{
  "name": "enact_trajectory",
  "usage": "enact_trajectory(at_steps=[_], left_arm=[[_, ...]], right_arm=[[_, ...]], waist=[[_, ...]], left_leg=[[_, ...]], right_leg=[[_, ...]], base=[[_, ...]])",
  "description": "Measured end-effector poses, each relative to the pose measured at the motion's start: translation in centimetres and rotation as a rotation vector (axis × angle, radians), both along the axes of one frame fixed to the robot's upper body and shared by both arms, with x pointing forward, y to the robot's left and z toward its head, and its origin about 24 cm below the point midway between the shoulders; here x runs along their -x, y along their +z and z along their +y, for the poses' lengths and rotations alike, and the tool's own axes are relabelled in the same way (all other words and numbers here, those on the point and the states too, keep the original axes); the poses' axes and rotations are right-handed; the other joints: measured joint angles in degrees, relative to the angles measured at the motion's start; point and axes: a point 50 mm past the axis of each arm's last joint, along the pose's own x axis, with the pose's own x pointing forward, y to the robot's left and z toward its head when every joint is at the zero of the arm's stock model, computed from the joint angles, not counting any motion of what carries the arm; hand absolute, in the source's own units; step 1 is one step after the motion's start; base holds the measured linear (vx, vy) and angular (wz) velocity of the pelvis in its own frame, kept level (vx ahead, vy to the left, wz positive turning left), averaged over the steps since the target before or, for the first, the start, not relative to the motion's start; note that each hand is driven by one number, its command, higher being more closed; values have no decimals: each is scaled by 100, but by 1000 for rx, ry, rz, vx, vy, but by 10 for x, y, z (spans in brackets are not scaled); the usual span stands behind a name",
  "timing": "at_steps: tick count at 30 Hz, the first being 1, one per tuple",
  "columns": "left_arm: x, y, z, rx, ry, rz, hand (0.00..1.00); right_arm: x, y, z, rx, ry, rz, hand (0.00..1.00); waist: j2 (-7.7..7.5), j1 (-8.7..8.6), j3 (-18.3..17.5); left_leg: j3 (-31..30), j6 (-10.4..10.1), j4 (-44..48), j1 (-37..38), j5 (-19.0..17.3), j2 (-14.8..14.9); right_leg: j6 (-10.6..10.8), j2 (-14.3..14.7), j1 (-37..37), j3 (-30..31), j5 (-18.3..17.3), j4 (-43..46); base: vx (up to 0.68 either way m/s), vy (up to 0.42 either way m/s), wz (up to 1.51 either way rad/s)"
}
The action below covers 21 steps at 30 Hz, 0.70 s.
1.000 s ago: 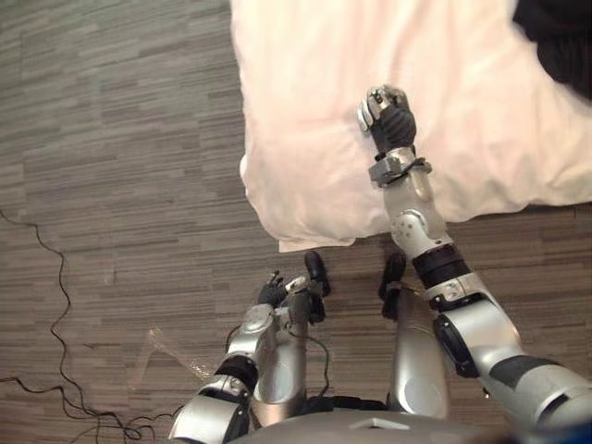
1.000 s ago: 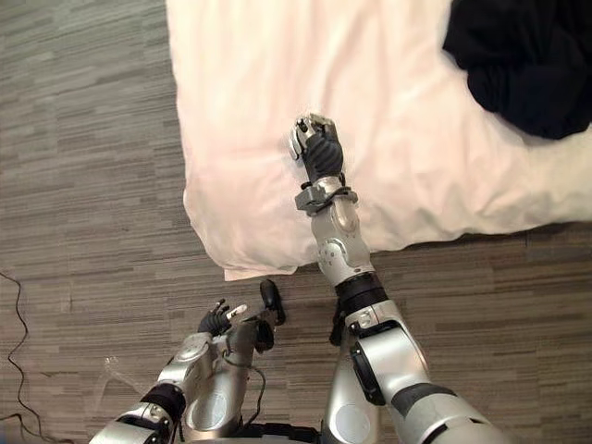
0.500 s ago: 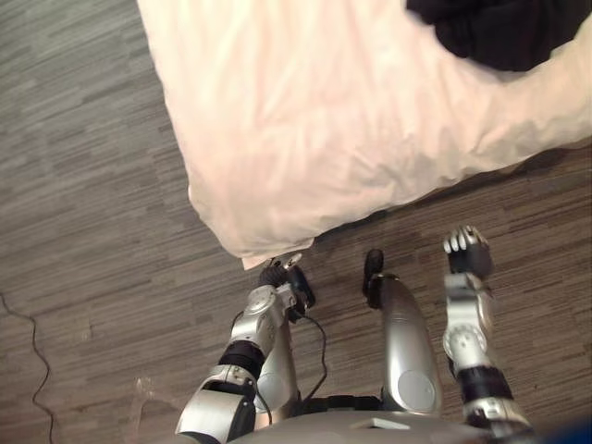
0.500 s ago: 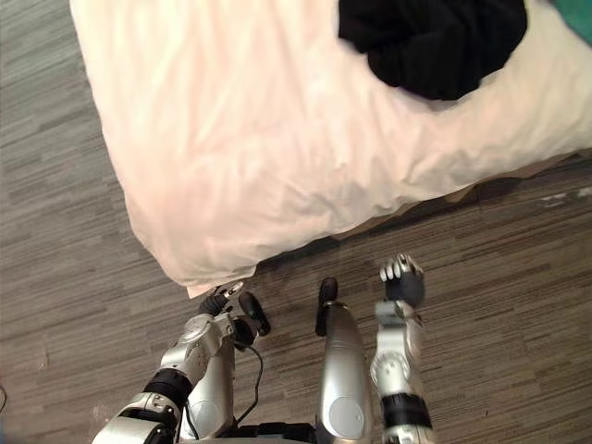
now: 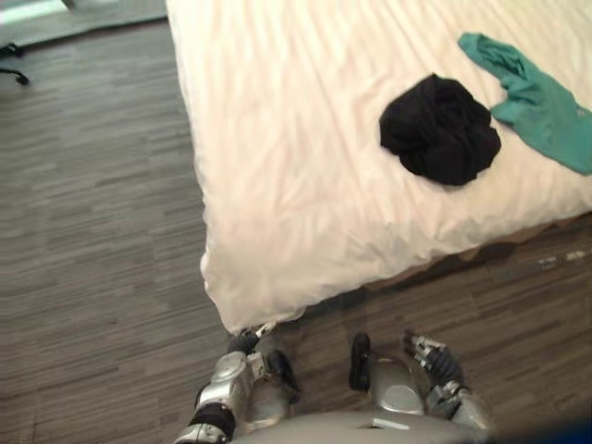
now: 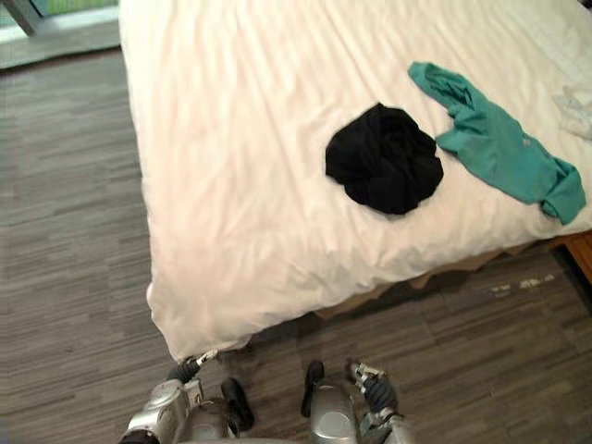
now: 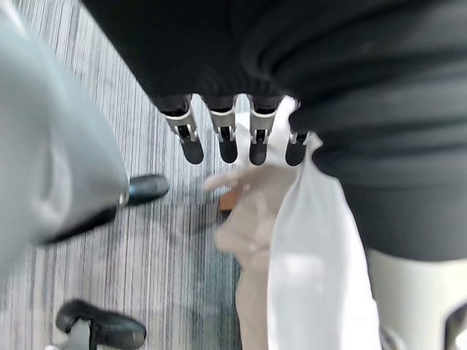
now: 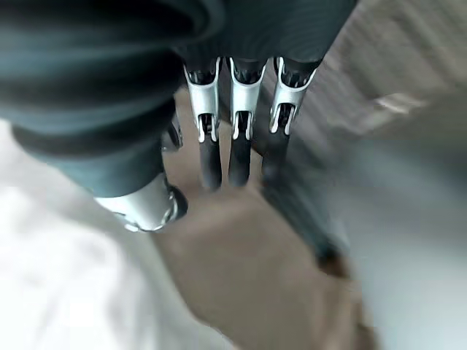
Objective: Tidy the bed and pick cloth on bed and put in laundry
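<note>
- Bed (image 5: 296, 185) with a cream cover, lightly rumpled, fills the upper part of the head views. The grey wood-grain floor (image 5: 92, 231) runs along its left side and foot.
- A black cloth (image 5: 439, 141) lies bunched in a rounded heap on the bed, towards its right side and back from the near edge.
- A teal cloth (image 5: 536, 97) lies stretched out just right of the black one. The two are close together, and I can't tell whether they touch.
- A small whitish cloth (image 6: 575, 106) shows at the right edge of the bed, beyond the teal one.
- The corner of the cover (image 5: 242, 310) hangs down towards the floor.
- The left hand (image 5: 245, 340) hangs low, just beside that corner. In its wrist view its fingers (image 7: 192, 138) are straight and side by side, holding nothing, with the pale cover just past them.
- The right hand (image 5: 433, 359) hangs low over the floor, well clear of both cloths. Its fingers (image 8: 241, 138) are partly open, and empty.
</note>
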Motion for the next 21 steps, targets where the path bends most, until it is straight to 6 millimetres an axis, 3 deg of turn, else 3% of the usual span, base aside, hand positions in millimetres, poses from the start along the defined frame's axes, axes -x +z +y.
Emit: enact_trajectory(at_steps=[4,8,12,15,18,21], left_arm=[[18,-6,2,-23,-15,16,0],[21,-6,2,-46,-46,3,0],[25,-5,8,-57,-22,-29,0],[31,-7,3,-41,5,-28,0],[33,-9,2,-56,-48,-2,0],[29,-9,1,-63,-69,-5,0]], right_arm=[[11,-8,-2,34,41,93,0],[18,-12,-5,106,103,164,0],[21,-16,-4,191,221,225,0],[23,-15,-11,234,231,236,0],[27,-16,-12,241,225,245,0],[35,-18,-8,235,207,263,0]], waist=[[55,0,-73],[46,25,-124],[-5,249,-148],[161,301,-262],[204,245,-434],[174,3,-511]], left_leg=[[25,-3,-101,392,4,-79],[-50,-3,113,407,4,-141],[-1056,38,1347,179,-24,-155],[-1434,142,2287,-170,-201,66],[-1538,78,1807,-40,-564,70],[-1338,-2,818,323,-877,11]], right_leg=[[73,23,584,4,208,-515],[64,56,754,110,389,-752],[54,85,736,1127,414,-855],[-91,376,444,1894,340,-839],[-125,545,60,2204,455,-853],[46,570,-233,2196,817,-792]], base=[[75,45,-2],[-8,15,-11],[-71,-2,-103],[-95,69,-132],[-57,84,-111],[-67,98,-18]])
